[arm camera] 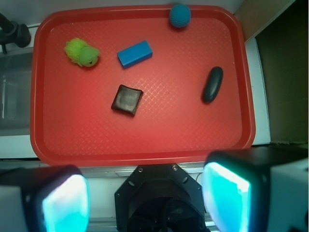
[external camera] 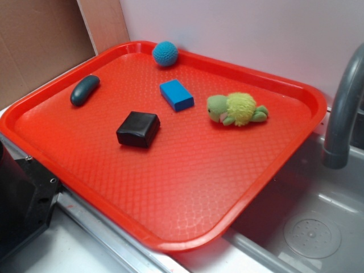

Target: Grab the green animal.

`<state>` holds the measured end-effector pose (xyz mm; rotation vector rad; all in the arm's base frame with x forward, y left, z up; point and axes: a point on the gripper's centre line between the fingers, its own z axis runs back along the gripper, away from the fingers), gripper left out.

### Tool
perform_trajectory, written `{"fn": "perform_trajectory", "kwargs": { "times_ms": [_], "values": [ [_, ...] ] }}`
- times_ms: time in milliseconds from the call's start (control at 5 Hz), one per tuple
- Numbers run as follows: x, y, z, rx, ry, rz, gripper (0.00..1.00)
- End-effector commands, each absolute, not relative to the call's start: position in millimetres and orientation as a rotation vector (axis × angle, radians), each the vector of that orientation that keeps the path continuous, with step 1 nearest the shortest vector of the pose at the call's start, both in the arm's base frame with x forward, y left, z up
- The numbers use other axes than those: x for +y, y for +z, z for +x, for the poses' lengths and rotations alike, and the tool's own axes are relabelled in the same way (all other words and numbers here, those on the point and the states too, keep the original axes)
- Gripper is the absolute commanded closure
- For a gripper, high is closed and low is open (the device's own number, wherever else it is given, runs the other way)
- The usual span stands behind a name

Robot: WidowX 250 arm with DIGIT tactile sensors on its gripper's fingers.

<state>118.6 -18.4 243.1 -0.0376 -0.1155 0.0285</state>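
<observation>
Glowing pincer point(arm camera: 145, 200) pads apart, fuzzy green animal point(external camera: 236, 109)

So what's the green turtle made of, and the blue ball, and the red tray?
The turtle looks like soft plush: its shell is fuzzy and shaggy, its head smoother fabric. The ball seems to be yarn, knitted or crocheted, with a bumpy stitched surface. The tray looks like hard plastic, slightly glossy, with a fine grid pattern pressed into it.

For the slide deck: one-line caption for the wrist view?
Open tool above red tray; green animal far left, untouched.
</observation>
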Motion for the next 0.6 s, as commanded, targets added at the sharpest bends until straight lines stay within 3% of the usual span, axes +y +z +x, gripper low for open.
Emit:
{"fn": "perform_trajectory", "kwargs": {
  "times_ms": [0, 400],
  "values": [
    [-18, 243, 119, -0.115, 0.028, -0.038, 0.0],
    [-28, 243, 135, -0.121, -0.025, -0.018, 0.0]
  ]
}}
